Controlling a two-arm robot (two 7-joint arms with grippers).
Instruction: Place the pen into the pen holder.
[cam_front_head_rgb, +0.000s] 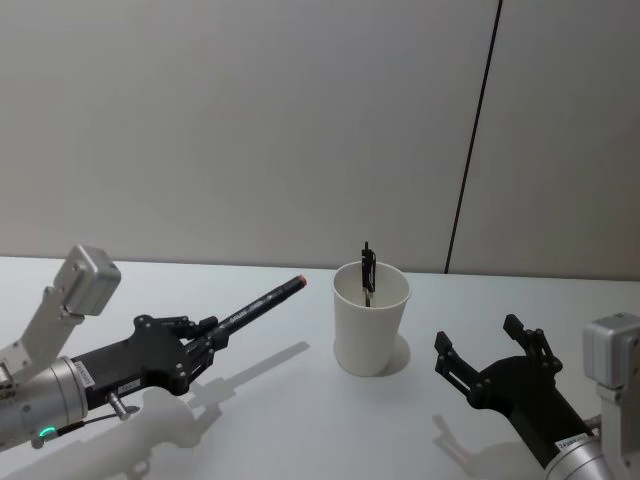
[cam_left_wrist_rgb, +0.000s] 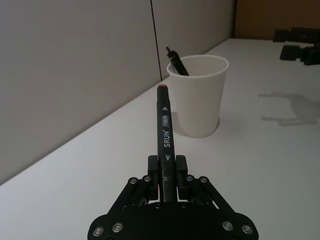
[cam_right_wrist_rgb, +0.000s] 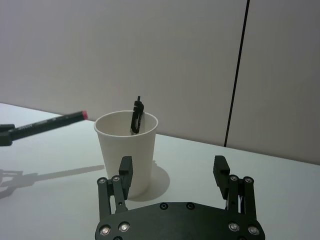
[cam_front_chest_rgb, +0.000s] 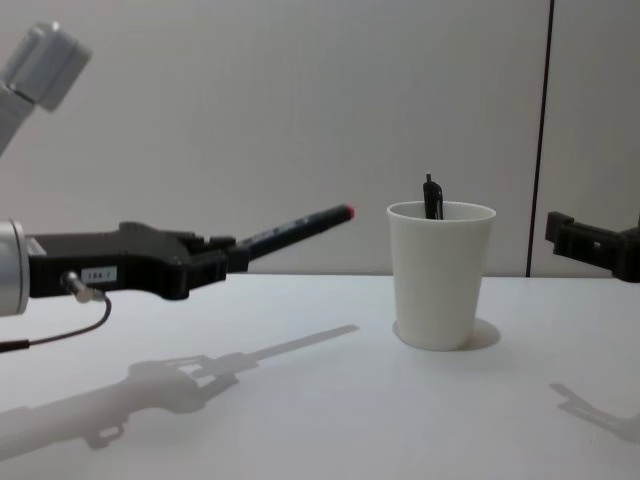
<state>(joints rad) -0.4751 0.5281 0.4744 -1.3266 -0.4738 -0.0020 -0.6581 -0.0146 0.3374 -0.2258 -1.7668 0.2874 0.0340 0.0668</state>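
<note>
The pen (cam_front_head_rgb: 262, 300) is a black marker with a red end, held above the table and tilted up toward the pen holder. My left gripper (cam_front_head_rgb: 205, 335) is shut on its lower end, left of the cup. The red tip (cam_front_chest_rgb: 346, 211) stops short of the rim, to its left. The pen holder (cam_front_head_rgb: 370, 320) is a white paper cup standing upright mid-table, with another black pen (cam_front_head_rgb: 368, 268) sticking out of it. My right gripper (cam_front_head_rgb: 482, 338) hovers open to the right of the cup, with nothing between its fingers (cam_right_wrist_rgb: 126, 167).
The white table (cam_front_head_rgb: 300, 420) ends at a grey wall panel close behind the cup. A dark vertical seam (cam_front_head_rgb: 470, 140) runs down the wall at the right. Shadows of both arms fall on the tabletop.
</note>
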